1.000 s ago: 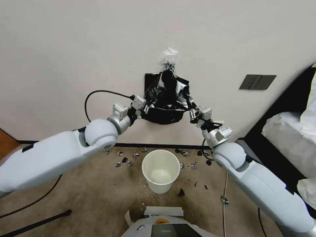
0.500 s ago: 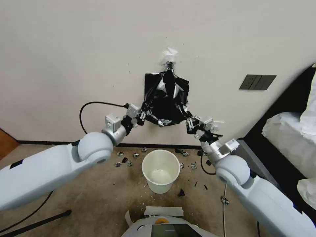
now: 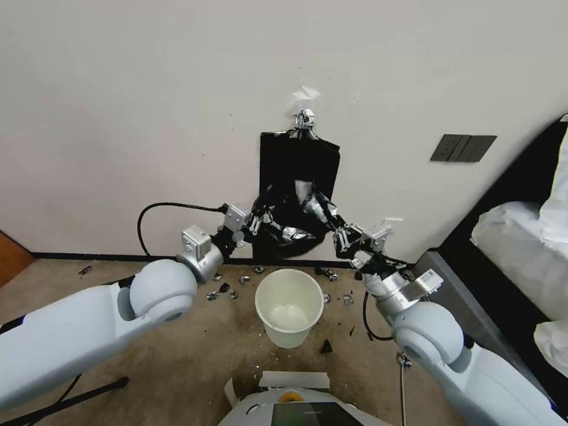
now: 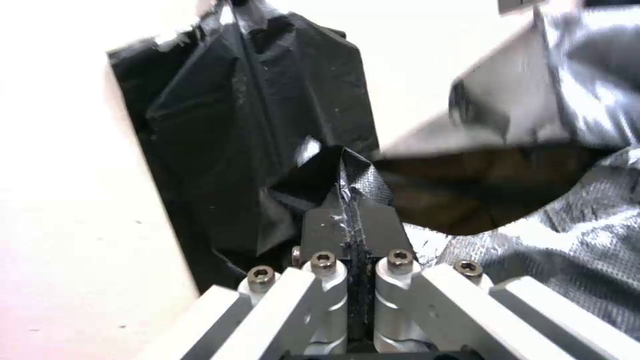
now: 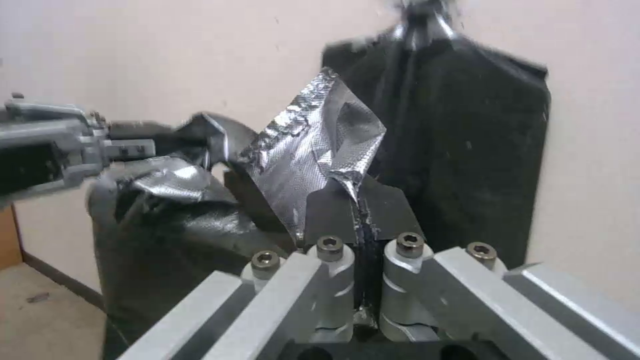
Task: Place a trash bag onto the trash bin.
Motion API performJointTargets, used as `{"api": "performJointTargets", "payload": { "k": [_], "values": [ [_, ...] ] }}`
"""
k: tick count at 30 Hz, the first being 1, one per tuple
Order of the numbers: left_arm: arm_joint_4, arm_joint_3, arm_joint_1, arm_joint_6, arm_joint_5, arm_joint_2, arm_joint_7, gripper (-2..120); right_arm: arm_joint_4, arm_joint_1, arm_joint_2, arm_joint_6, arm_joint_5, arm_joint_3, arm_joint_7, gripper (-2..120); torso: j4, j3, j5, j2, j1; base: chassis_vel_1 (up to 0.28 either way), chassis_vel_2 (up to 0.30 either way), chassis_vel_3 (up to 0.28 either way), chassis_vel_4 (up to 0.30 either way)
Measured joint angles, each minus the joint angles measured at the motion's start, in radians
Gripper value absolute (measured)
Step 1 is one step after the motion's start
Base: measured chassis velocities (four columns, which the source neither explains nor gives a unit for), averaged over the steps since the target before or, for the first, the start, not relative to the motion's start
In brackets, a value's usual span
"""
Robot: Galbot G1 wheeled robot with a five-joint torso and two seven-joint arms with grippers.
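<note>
Near to far: trash bin [image 3: 289, 306] sits on the floor, unlined. Just above it, left gripper [image 3: 255, 223] and right gripper [image 3: 341, 238], jaws clamped on trash bag [image 3: 293, 220], have dropped lower, tearing it free of the wall-hung bag stack [image 3: 300, 155]. Lowering over bin comes next.

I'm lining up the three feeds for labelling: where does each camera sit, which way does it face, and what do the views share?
Head view: on the robot's head, facing forward and down at the wall, the trash bin and the trash bag; both arms show, left tool, right tool.
Left wrist view: on the left wrist, looking along its shut fingers into the bag's open mouth.
Right wrist view: on the right wrist, toward the wall; its own shut fingers and the left tool farther off.
Shared: the trash bag and the clipped bag stack.
</note>
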Motion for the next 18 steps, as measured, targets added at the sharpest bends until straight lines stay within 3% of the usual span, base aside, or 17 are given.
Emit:
{"api": "performJointTargets", "payload": {
  "k": [8,18],
  "values": [
    [0.058,0.065,-0.010,0.001,0.034,-0.088,-0.017,0,-0.035,-0.073,0.045,0.011,-0.026,-0.004,0.014,0,-0.0003,0.000,0.0000,0.000,0.000,0.000,0.000,0.000,0.000],
    [0.036,0.052,0.000,0.002,0.019,-0.062,-0.015,0,0.006,-0.124,0.086,-0.005,-0.036,-0.042,0.030,0,-0.0001,0.000,-0.0001,0.000,0.000,0.000,0.000,0.000,0.000]
  ]
}}
